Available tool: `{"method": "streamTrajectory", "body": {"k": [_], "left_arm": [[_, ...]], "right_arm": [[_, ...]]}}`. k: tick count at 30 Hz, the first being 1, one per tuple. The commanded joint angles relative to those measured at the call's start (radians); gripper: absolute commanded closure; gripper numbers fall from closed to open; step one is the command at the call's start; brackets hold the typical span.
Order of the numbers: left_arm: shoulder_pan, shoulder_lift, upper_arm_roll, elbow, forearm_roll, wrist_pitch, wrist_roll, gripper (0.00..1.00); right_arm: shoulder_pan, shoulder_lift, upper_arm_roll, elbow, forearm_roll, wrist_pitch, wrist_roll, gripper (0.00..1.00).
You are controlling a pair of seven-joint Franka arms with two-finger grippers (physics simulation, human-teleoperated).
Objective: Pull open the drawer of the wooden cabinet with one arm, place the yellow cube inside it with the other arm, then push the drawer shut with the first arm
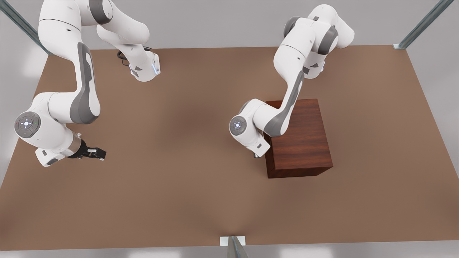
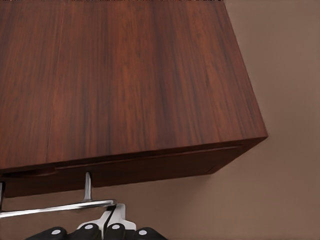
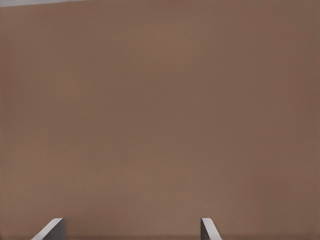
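1. On the brown worktop (image 1: 186,200), toward the front view's right, the cabinet (image 1: 303,139) stood upright, plain top up, dark reddish-brown grain showing.
2. Left gripper (image 1: 256,154) sat at the cabinet's face on the front view's left, low against it; the arm reached down over the cabinet's top edge, hiding part of it.
3. Left wrist view looked down the cabinet (image 2: 125,80) to the drawer (image 2: 150,167) front. The front panel lay flush or nearly so under the top edge; a thin dark seam marked its outline.
4. Silver bar handle (image 2: 55,207) stood off the drawer front on a short post. Left gripper (image 2: 97,231) lay right at the bar, the black finger parts just behind it.
5. Whether the left fingers (image 2: 116,231) were clamped on the handle or merely beside it, I could not tell; the black finger parts were cut off at the picture edge.
6. Right gripper (image 1: 94,153) hung low over bare worktop at the front view's left, well apart from the cabinet, pointing toward the front view's right. That arm waited.
7. Right wrist view showed plain worktop (image 3: 160,120) ahead, with the right fingers (image 3: 50,230) spread wide apart, nothing between them.
8. Metal frame struts (image 1: 423,23) rose at the worktop's far corners, and one more stood at the middle of its near edge.
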Motion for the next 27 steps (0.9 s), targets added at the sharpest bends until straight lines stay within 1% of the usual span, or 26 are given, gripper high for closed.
{"method": "streamTrajectory", "body": {"k": [1,4,7,8,9,11,12,13,14,15,16,17,18,19,20,21,22,24,27], "left_arm": [[0.002,-0.002,0.001,0.000,0.000,-0.009,0.158,1.00],[-0.005,0.004,-0.007,0.017,-0.066,0.004,0.105,1.00],[-0.021,0.026,-0.025,0.020,-0.066,0.096,0.019,1.00],[-0.021,0.016,-0.028,0.025,-0.066,0.093,0.039,0.47],[-0.012,0.004,-0.024,0.034,-0.066,0.066,0.106,0.00],[0.076,-0.131,-0.015,0.020,-0.112,-0.049,0.501,0.00],[0.162,-0.212,-0.016,-0.017,-0.152,-0.083,0.747,0.00],[0.231,-0.301,-0.016,-0.098,-0.167,-0.074,0.992,0.00],[0.312,-0.365,-0.015,-0.133,-0.229,-0.080,1.307,0.00],[0.401,-0.396,-0.015,-0.130,-0.313,-0.149,1.685,0.00],[0.476,-0.438,-0.013,-0.130,-0.338,-0.200,2.025,0.00],[0.541,-0.447,-0.010,-0.129,-0.333,-0.227,2.322,0.00],[0.591,-0.453,0.019,-0.126,-0.370,-0.204,2.594,0.00],[0.581,-0.455,0.012,-0.119,-0.408,-0.169,2.524,0.00],[0.523,-0.454,0.011,-0.126,-0.364,-0.126,2.397,0.00],[0.502,-0.467,0.010,-0.154,-0.304,-0.105,2.380,0.00],[0.513,-0.551,0.019,-0.305,-0.308,0.024,2.429,0.00],[0.504,-0.528,0.015,-0.251,-0.301,0.023,2.395,0.00],[0.504,-0.530,0.015,-0.251,-0.304,0.023,2.392,0.00]], "right_arm": [[0.000,-0.002,0.000,0.001,0.001,-0.001,0.025,0.00],[0.000,0.000,0.000,0.001,0.001,-0.001,0.025,0.00],[0.000,0.000,0.000,0.001,0.001,-0.001,0.025,0.00],[0.000,0.000,0.000,0.001,0.001,-0.002,0.025,0.00],[0.000,0.000,0.000,0.001,0.001,-0.001,0.025,0.00],[0.000,0.000,0.000,0.001,0.001,-0.001,0.025,0.00],[0.000,0.000,0.000,0.001,-0.001,-0.001,0.025,0.00],[0.000,0.000,0.000,0.001,-0.001,-0.001,0.027,0.00],[0.000,0.001,0.000,0.001,-0.001,-0.001,0.030,0.00],[0.000,0.001,0.000,0.001,-0.001,0.005,0.030,0.00],[0.000,0.000,0.000,0.002,-0.001,0.007,0.030,0.00],[0.000,0.001,0.000,0.010,-0.001,0.008,0.025,0.00],[0.000,0.001,0.000,0.011,-0.001,0.008,0.019,0.00],[0.000,0.000,0.000,0.011,-0.002,0.007,0.018,0.00],[0.000,0.001,0.000,0.016,-0.004,0.004,0.016,0.00],[0.000,0.001,0.000,0.019,-0.005,0.002,0.015,0.00],[0.000,0.000,0.000,0.019,-0.005,-0.001,0.015,0.00],[0.000,0.000,0.000,0.027,-0.005,-0.001,0.015,0.00],[0.000,0.000,0.000,0.027,-0.004,-0.001,0.016,0.00]]}}
